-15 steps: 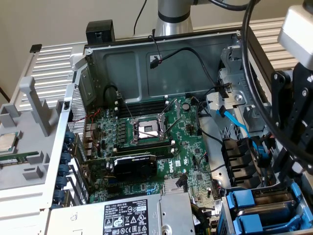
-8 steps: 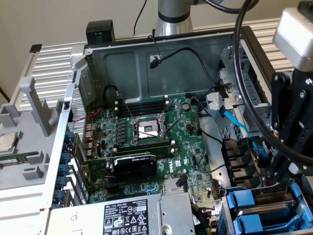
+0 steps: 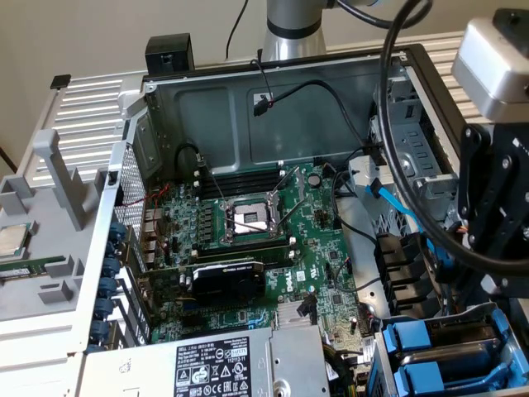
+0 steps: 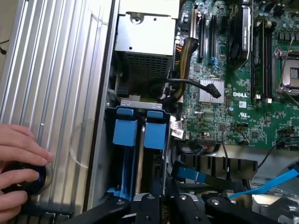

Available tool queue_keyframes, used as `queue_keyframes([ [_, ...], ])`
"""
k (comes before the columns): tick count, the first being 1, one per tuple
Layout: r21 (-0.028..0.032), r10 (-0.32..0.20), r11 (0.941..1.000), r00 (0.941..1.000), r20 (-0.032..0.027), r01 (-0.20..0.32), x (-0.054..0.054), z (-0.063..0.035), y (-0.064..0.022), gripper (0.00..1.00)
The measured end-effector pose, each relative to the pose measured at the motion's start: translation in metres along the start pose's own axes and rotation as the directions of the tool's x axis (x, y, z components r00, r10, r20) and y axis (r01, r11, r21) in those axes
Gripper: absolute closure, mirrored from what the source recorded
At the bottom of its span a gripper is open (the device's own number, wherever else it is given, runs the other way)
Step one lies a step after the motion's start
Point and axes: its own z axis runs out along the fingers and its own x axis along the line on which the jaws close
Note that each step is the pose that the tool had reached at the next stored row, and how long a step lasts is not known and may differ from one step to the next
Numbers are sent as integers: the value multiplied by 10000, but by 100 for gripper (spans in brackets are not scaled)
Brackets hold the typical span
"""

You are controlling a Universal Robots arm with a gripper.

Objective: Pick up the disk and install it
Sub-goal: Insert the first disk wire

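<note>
The disk [image 3: 459, 332] lies in the drive cage [image 3: 382, 364] at the front corner of the open computer case, on the exterior view's right. It has a grey metal body in a blue plastic frame. In the wrist view I see it edge-on, its blue tab [image 4: 155, 136] pointing away from me, in the slot nearer the motherboard. My gripper [image 3: 498, 289] comes down onto the disk's other end. Its black linkages [image 4: 163, 199] stand close together, jaws narrow and shut on that end. The fingertips are hidden.
An empty blue frame [image 4: 125, 133] fills the neighbouring slot. The grey power-supply box [image 3: 231, 364] stands just beyond the blue tabs, and the motherboard [image 3: 248, 240] lies beside the cage with loose cables. A person's hand [image 4: 18, 163] rests on a round black knob on the ribbed table.
</note>
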Motion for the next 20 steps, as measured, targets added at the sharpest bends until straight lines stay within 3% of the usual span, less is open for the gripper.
queue_keyframes([
  [4, 36, 274, 9996, 9996, 66, -274, -1, 13, -1, 83],
  [11, 36, 280, 9996, 9996, 67, -281, 0, 13, -1, 83],
  [20, 85, 353, 9993, 9993, 77, -353, -1, 23, 17, 83],
])
